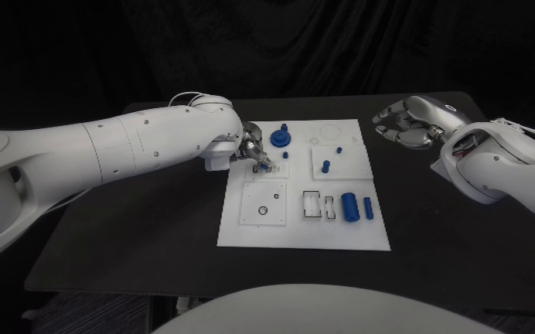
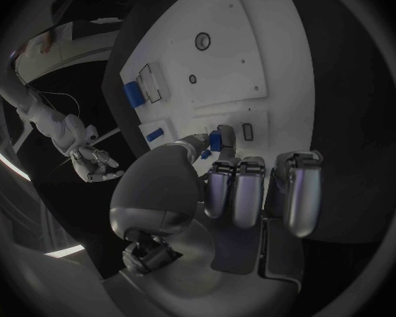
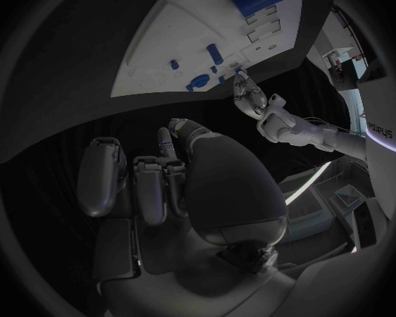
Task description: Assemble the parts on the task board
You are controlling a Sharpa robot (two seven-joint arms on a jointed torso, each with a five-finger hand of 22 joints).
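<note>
Partly assembled: small blue part (image 2: 215, 141) pinched by left robot hand (image 1: 255, 151) over task board (image 1: 251, 233), right robot hand (image 1: 407, 128) curled, holding nothing, off its far corner; cylinder (image 1: 349, 206) and others apparently left.

Left robot hand (image 1: 254, 151) pinching, right robot hand (image 1: 403, 127) curled.

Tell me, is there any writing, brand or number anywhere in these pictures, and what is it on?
"sharpa": seemingly, in dark letters running sideways on a white panel at the rim of the right wrist view; partly cut off, so uncertain.
Task board: only outlines and holes, no readable text.
Left hand, right hand: no legible markings.
</note>
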